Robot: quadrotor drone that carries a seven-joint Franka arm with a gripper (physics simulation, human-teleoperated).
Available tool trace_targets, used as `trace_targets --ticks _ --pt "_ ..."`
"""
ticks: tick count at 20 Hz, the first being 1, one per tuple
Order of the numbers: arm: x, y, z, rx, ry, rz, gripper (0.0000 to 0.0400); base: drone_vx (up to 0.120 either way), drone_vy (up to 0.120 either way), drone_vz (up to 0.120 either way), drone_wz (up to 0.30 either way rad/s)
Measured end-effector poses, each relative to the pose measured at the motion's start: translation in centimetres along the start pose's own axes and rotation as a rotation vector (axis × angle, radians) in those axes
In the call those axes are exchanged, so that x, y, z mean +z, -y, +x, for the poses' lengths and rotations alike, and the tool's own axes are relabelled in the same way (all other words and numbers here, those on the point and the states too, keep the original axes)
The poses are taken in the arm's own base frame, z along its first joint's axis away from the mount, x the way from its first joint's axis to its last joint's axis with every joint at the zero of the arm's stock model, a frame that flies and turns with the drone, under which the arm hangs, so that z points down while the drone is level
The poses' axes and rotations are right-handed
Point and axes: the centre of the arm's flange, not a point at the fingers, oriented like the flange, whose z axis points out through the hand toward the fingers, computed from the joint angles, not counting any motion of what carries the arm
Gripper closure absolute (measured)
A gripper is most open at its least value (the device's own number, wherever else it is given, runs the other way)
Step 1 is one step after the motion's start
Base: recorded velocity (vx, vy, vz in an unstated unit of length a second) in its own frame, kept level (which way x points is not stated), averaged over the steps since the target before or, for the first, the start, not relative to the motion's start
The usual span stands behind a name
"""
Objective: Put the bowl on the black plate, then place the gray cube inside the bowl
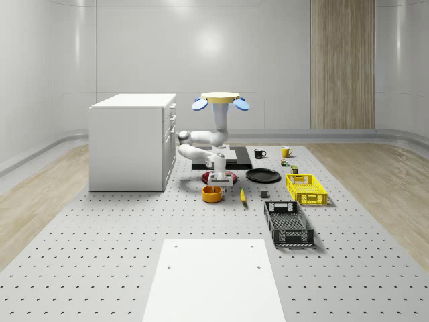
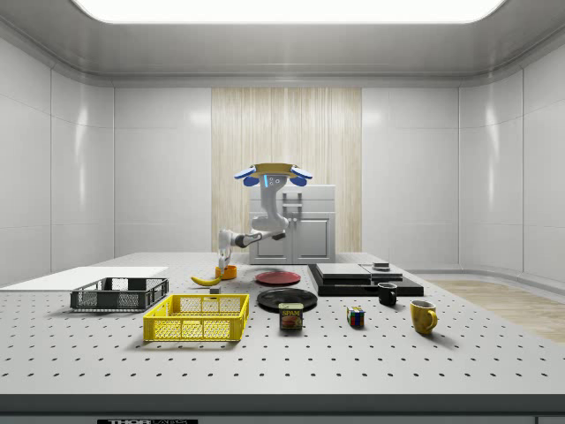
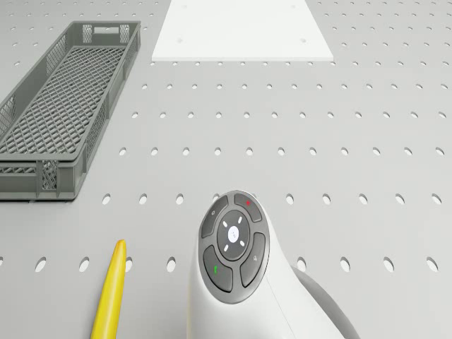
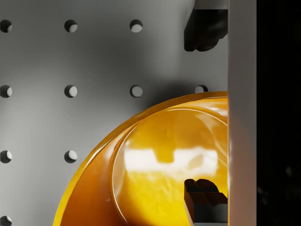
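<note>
Wrist view puts the claw spread apart straddling the rim of the glossy orange bowl, one fingertip inside it. Whole-scene view: the drone hovers over the perforated grey tabletop, the round black plate at the bowl's two o'clock. The gray cube sits near the banana.

Hovering drone, arm bent low, fingers apart.
</note>
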Motion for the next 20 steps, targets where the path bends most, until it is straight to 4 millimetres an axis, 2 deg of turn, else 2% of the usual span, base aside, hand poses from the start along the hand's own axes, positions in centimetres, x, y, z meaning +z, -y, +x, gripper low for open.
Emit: trace_targets --ticks 10,19,20 --pt "0.50 0.40 -0.39 0.000 0.000 0.000 0.0000 0.000 0.000 0.000 0.000" --pt "0.65 0.83 0.12 0.000 0.000 0.000 0.0000 0.000 0.000 0.000 0.000" --pt "0.65 0.84 0.15 0.000 0.000 0.000 0.0024 0.000 0.000 0.000 0.000"
